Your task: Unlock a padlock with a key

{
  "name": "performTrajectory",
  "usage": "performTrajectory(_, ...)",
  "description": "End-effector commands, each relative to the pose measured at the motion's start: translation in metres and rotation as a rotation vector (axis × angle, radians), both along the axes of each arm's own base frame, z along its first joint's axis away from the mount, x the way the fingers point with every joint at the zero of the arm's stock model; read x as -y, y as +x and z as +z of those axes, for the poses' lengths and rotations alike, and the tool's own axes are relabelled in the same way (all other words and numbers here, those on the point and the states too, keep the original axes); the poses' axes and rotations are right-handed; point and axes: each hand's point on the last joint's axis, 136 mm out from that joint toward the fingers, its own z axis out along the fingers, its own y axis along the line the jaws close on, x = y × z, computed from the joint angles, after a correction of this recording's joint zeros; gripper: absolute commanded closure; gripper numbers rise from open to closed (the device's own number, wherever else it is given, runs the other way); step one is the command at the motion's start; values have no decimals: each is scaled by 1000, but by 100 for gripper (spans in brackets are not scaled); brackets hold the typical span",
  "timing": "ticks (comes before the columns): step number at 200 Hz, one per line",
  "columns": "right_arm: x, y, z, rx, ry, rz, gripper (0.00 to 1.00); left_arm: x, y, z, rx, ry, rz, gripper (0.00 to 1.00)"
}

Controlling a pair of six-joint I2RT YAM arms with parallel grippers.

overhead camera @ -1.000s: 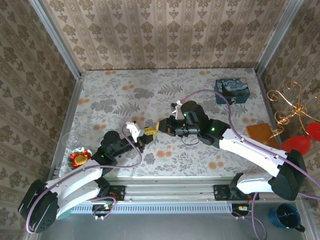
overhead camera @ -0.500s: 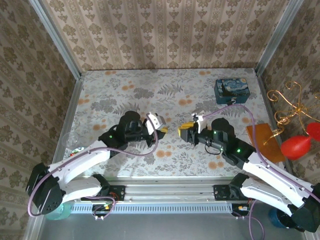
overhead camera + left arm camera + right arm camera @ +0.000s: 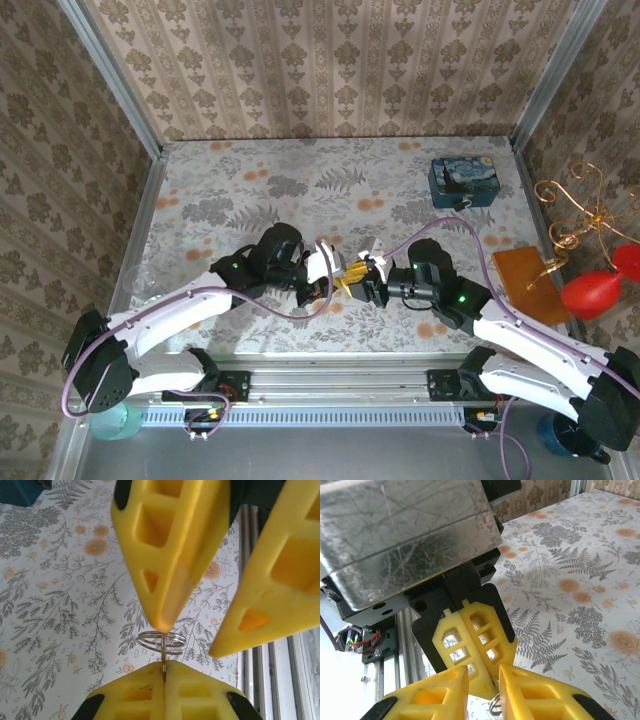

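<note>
1. I'm seeing the key (image 3: pixel 163 647) held above the table's near middle. The left gripper (image 3: pixel 164 666) is clenching its thin metal between pressed-together fingers, and the wire ring is sticking out beyond the tips.
2. The right gripper (image 3: pixel 484 671) is facing it from the right with its fingers parted, one tip touching the ring.
3. I'm taking the tiny glinting speck against the near side of the blue tin (image 3: pixel 463 178), far right, for the padlock (image 3: pixel 464 201); it's too small to be sure.

Open tabletop (image 3: pixel 250 200) all round — left gripper (image 3: pixel 341 281) and right gripper (image 3: pixel 360 274) crowd tip to tip.
</note>
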Motion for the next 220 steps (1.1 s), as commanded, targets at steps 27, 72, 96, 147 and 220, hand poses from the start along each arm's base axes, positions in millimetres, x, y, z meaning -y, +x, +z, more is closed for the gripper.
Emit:
performTrajectory(27,-7,-5,-12,-17,-51,59,81,-1,-6,14,46,-15,-45,100)
performTrajectory(72,-9,-5,-25,-55,-83,77,80,-7,-4,17,63,3,-23,100)
performTrajectory(96,-11,-8,-27,-64,-78,97,75,-9,-5,17,67,2,-17,100)
performTrajectory(147,-12,-9,-21,-74,-52,96,76,-10,-12,17,44,4,-42,100)
performTrajectory(220,-10,-8,-20,-70,-57,80,81,-9,-19,11,8,18,-72,100)
